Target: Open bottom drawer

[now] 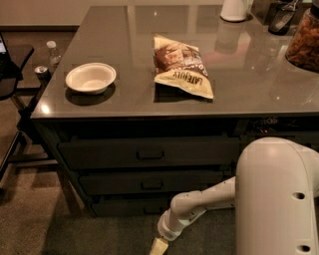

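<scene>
Drawers sit three high under the counter, and the bottom drawer [124, 205] is the lowest and slimmest of them, a dark strip just above the carpet [60, 229]. Its front looks level with the fronts above it, with no gap showing. It lies in deep shadow, so its handle is hard to make out. The right part of its front is hidden behind the robot's white forearm [199, 204].

That forearm slants down and to the left from the big white arm housing [276, 199] at the lower right. The gripper [159, 245] hangs at its end, a pale yellowish tip low over the carpet, in front of the drawer and below it. The frame's bottom edge cuts it off, so I cannot tell whether it is open or closed. No contact with the drawer shows.

Above are the middle drawer [114, 183] and the taller top drawer [99, 153], each with a small centre handle, both closed.

On the grey countertop [124, 102] a white bowl [90, 77] stands near the left front corner. A chip bag [182, 65] lies flat toward the middle. At the far edge are a white jug [235, 9], a dark cup [281, 17] and a jar of snacks [304, 42].

Left of the counter, a bottle [53, 50] and a can [42, 73] stand beside a dark chair [12, 74].
</scene>
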Motion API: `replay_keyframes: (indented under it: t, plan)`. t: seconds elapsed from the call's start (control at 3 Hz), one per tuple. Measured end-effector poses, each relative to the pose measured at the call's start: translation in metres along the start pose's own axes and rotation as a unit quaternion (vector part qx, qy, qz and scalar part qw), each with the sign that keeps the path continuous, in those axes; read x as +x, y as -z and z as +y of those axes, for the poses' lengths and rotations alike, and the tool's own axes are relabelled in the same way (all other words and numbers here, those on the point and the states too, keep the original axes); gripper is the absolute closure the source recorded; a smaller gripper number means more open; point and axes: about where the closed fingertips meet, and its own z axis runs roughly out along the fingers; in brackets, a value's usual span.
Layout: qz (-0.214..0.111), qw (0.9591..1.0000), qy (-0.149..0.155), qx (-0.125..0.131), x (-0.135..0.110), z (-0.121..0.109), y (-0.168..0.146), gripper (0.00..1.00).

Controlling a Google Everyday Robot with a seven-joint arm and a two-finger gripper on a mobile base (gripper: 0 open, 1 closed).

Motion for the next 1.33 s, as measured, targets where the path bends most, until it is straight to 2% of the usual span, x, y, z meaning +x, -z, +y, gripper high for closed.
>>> replay_keyframes:
  t: [0.33, 0.67, 1.0, 1.33]
  plan:
    - [-0.018, 0.9998, -0.01, 0.006, 0.012, -0.031, -0.028, 0.0]
    - [-0.019, 0.9998, -0.01, 0.006, 0.011, -0.032, -0.029, 0.0]
    - [-0.029, 0.9996, -0.008, -0.002, 0.007, -0.033, -0.048, 0.0]
    - [-0.041, 0.999, 0.001, 0.019, -0.005, -0.052, -0.088, 0.0]
